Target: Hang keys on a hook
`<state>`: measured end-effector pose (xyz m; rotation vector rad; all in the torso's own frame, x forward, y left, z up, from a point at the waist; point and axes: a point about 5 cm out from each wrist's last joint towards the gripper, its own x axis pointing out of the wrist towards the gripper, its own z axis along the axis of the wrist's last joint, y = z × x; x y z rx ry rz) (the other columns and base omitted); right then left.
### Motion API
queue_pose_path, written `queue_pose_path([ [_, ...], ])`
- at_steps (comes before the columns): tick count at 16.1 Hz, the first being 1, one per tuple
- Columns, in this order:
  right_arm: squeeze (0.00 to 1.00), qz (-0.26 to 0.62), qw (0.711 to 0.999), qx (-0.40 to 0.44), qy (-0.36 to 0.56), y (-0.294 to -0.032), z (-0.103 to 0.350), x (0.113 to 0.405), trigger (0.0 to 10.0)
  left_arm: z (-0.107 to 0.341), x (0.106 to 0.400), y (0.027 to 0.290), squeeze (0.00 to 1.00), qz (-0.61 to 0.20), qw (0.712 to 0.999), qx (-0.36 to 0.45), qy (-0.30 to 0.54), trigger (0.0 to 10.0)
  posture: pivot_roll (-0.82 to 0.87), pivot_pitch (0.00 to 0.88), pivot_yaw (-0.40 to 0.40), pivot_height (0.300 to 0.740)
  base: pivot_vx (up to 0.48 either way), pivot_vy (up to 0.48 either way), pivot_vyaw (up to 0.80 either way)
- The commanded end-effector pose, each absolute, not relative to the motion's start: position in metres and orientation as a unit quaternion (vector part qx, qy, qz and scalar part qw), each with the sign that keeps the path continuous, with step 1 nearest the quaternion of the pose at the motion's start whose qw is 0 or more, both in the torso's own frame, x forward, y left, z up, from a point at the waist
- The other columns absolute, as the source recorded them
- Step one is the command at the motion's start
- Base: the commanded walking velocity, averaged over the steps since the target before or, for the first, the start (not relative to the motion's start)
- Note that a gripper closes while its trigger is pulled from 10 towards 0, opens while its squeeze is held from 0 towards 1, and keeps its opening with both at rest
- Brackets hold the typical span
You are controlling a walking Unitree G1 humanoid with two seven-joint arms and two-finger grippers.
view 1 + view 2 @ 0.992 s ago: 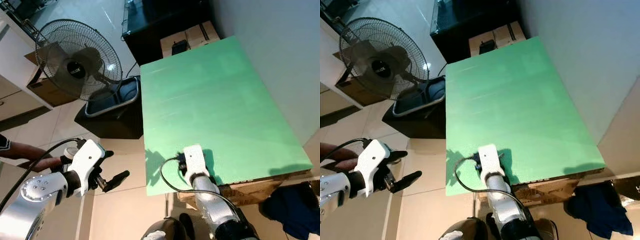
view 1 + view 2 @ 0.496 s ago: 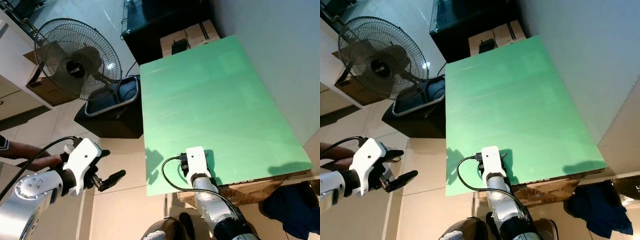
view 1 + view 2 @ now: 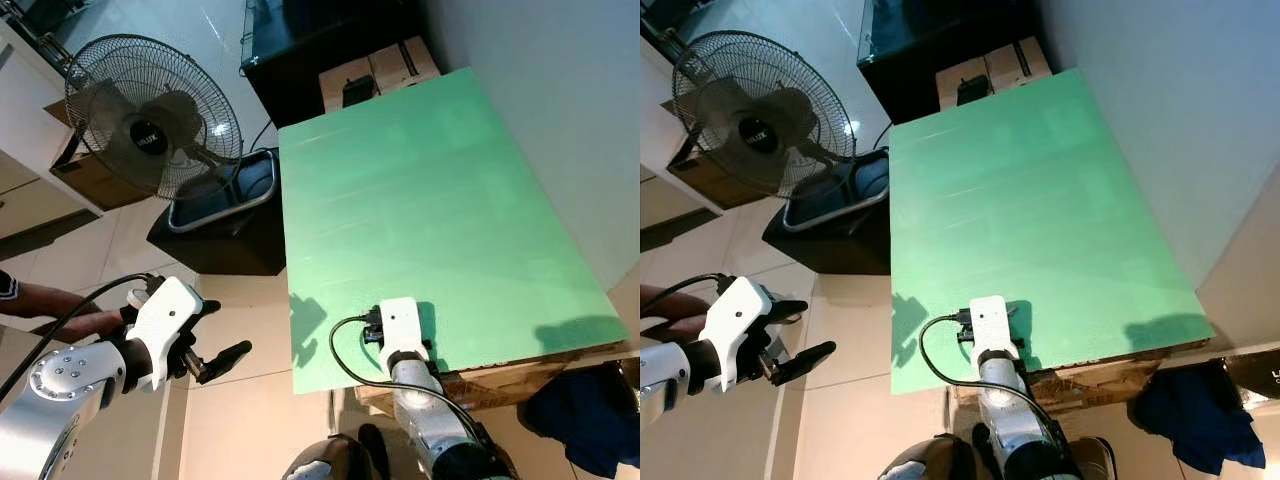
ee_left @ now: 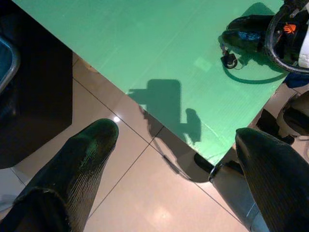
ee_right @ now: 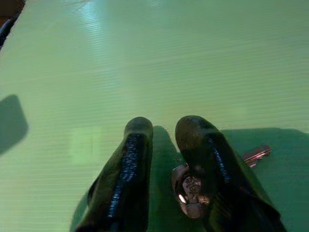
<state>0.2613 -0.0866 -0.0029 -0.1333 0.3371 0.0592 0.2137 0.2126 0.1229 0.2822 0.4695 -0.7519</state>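
A small bunch of keys (image 5: 189,192) lies flat near the front edge of the green table (image 3: 420,180), with one key blade (image 5: 256,154) sticking out sideways. My right gripper (image 5: 165,124) hovers low right over the keys. Its fingers are a narrow gap apart, and the key ring rests against the inner side of one finger (image 5: 200,145), partly hidden under it. The white right wrist (image 3: 398,322) covers the spot in the eye views. My left gripper (image 4: 176,133) is wide open and holds nothing. It hangs above the tiled floor, left of the table.
A standing fan (image 3: 150,115) and a low black stand (image 3: 220,235) are on the left of the table. Cardboard boxes (image 3: 380,70) sit behind the table and a wall runs along its right. A person's arm (image 3: 40,300) reaches in at far left. Blue cloth (image 3: 580,420) lies at lower right.
My right wrist has slid a little to the right and toward the table's front edge. The left arm shifted slightly sideways and then held still.
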Motion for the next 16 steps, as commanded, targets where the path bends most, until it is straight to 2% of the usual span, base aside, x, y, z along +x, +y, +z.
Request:
queue_pose_path([
  [1,0.0,0.016,0.976,-0.059,0.209,-0.084,-0.018,0.246,0.0,0.122,0.213,0.221,0.0,-0.348,0.896,0.139,0.237,10.0,0.03,0.23,0.4,0.74,0.0,0.0,0.0],
  [6,0.0,0.03,0.982,-0.162,0.09,-0.078,0.022,0.269,0.0,0.121,0.215,0.219,0.0,-0.344,0.899,0.135,0.234,10.0,0.02,0.219,0.4,0.74,0.0,0.0,0.0],
  [9,0.0,0.028,0.987,-0.147,0.058,-0.068,0.039,0.274,0.0,0.121,0.218,0.217,0.0,-0.344,0.9,0.133,0.232,10.0,0.01,0.218,0.4,0.74,0.0,0.0,0.0],
  [12,0.0,0.017,0.985,-0.148,0.082,-0.067,0.037,0.273,0.0,0.12,0.22,0.216,0.0,-0.349,0.898,0.133,0.232,10.0,0.01,0.222,0.4,0.74,0.0,0.0,0.0],
  [13,1.0,-0.014,0.986,-0.135,0.092,-0.074,0.036,0.269,10.0,0.12,0.22,0.215,0.0,-0.352,0.897,0.135,0.232,10.0,0.01,0.221,0.4,0.74,0.0,0.0,0.0],
  [16,1.0,-0.03,0.986,-0.119,0.114,-0.074,0.03,0.258,10.0,0.12,0.222,0.215,0.0,-0.353,0.896,0.135,0.231,10.0,0.0,0.22,0.4,0.74,0.0,0.0,0.0],
])
